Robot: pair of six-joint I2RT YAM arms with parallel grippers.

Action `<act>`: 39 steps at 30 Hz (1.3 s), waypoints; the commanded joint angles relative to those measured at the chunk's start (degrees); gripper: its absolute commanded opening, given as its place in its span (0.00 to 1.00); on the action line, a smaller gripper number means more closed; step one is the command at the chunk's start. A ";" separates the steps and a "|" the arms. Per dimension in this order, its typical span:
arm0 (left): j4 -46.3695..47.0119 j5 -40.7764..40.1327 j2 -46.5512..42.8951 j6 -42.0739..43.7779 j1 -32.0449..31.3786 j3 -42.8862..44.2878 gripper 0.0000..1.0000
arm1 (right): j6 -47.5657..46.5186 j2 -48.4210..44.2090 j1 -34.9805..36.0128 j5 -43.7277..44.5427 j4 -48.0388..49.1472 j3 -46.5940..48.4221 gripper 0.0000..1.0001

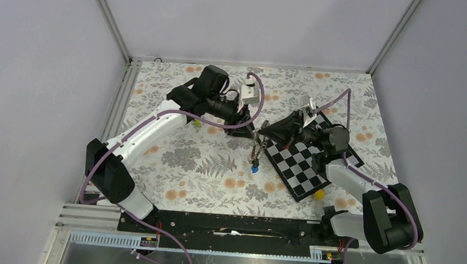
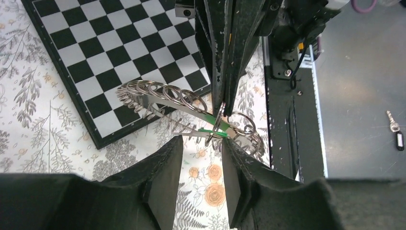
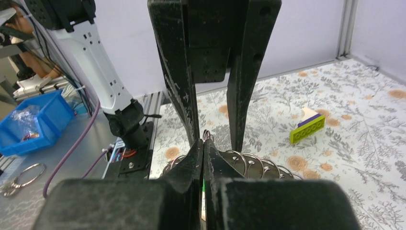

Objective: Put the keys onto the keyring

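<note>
The keyring (image 1: 256, 147) hangs as a silver strand of linked rings between the two grippers; a blue key (image 1: 254, 168) is at its lower end. In the left wrist view the keyring (image 2: 158, 96) arcs over the checkerboard's edge. A green key (image 2: 213, 131) sits on it. My right gripper (image 3: 202, 143) is shut on a ring of the keyring right by the green key, and it also shows in the top view (image 1: 266, 129). My left gripper (image 2: 201, 143) is open, its fingertips (image 2: 176, 146) on either side of the green key's blade. A black-headed key (image 2: 397, 138) lies on the grey surface beyond the rail.
The black-and-white checkerboard (image 1: 306, 165) lies under my right arm. A small yellow block (image 1: 318, 194) sits at its near corner. A yellow-green brick (image 3: 307, 129) lies on the floral cloth. The black base rail (image 1: 237, 225) runs along the near edge.
</note>
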 commanded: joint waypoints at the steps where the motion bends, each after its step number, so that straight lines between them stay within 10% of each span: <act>1: 9.04 6.12 -3.01 -3.88 0.39 -0.97 0.41 | 3.84 -2.48 -0.57 4.96 9.70 1.71 0.00; 39: 21.00 16.06 -1.70 -10.66 3.14 -3.59 0.31 | 3.04 -0.78 -0.57 5.31 10.20 0.86 0.00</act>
